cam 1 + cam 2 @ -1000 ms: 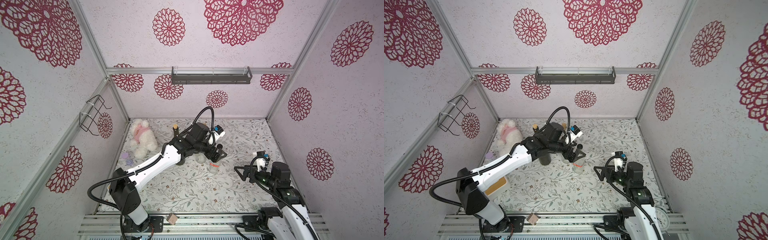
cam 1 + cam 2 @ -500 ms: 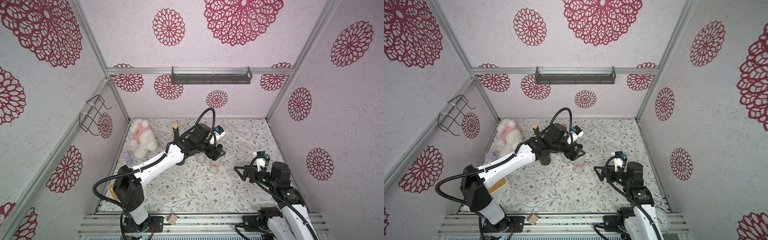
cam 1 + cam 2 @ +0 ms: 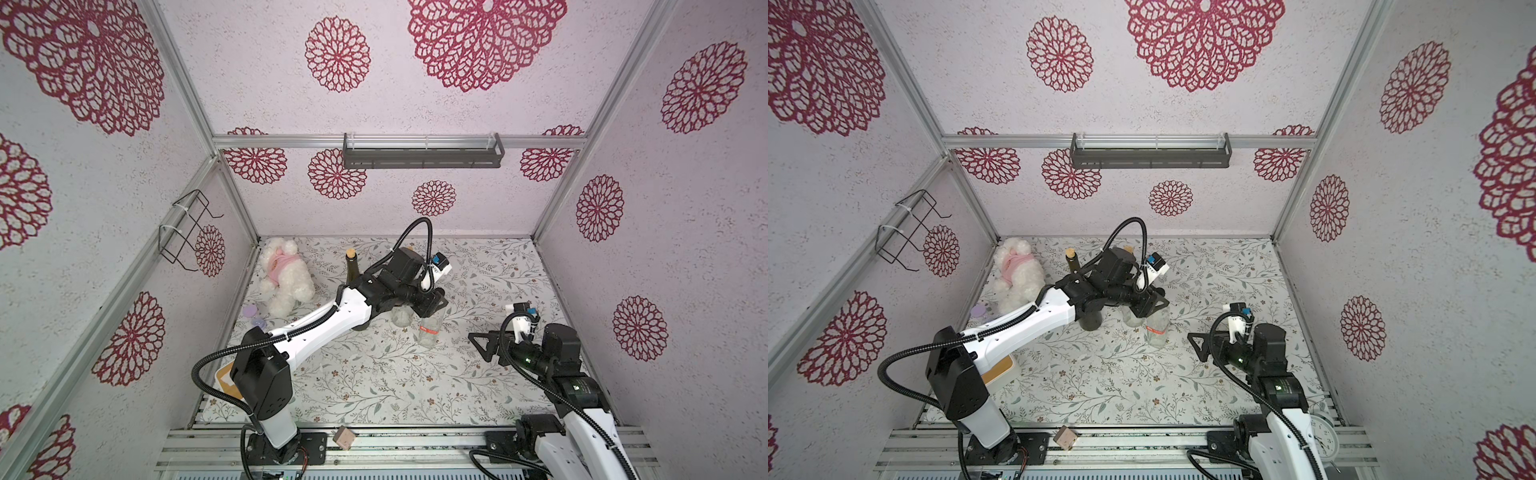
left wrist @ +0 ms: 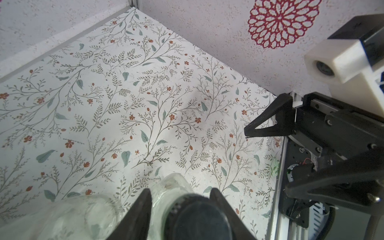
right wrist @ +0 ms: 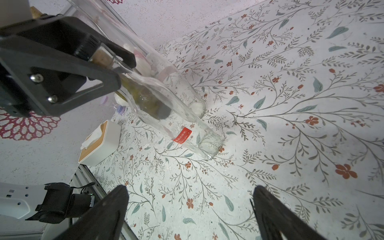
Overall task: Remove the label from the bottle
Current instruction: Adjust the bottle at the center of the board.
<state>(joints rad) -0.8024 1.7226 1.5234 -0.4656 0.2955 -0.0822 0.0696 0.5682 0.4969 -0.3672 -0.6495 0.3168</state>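
Well, the worktop [image 3: 374, 382] wears a pale matte sheet printed with thin grey-green sprigs and small rust-red flowers, a little scuffed in places. Rough off-white walls [image 3: 374, 104] close it in on three sides, stamped with crimson lace-like rosettes [image 3: 337, 54] and framed by aluminium bars [image 3: 399, 141]. A dark metal shelf [image 3: 422, 151] hangs on the far wall, and a black wire basket [image 3: 185, 230] on the left one.

Near the middle stands the bottle [image 3: 430, 332]: clear glass, slim and round-shouldered, its base on the worktop. A small red label [image 5: 182, 135] sits low on its side. The left hand [image 3: 432, 305], black and angular, is closing around its corked neck.

Just left of it is a second clear bottle [image 3: 401, 318], and farther left a dark green bottle [image 3: 353, 272] with a cork stopper, partly behind the arm. A fluffy white plush dog [image 3: 284, 278] in a pink top lies in the far left corner, with lilac caps [image 3: 251, 311] nearby. A white tissue box [image 5: 104, 141] with a wooden lid sits at the near left.

The right hand [image 5: 189, 189], well to the right of the bottle, has its fingers spread wide and holds nothing.
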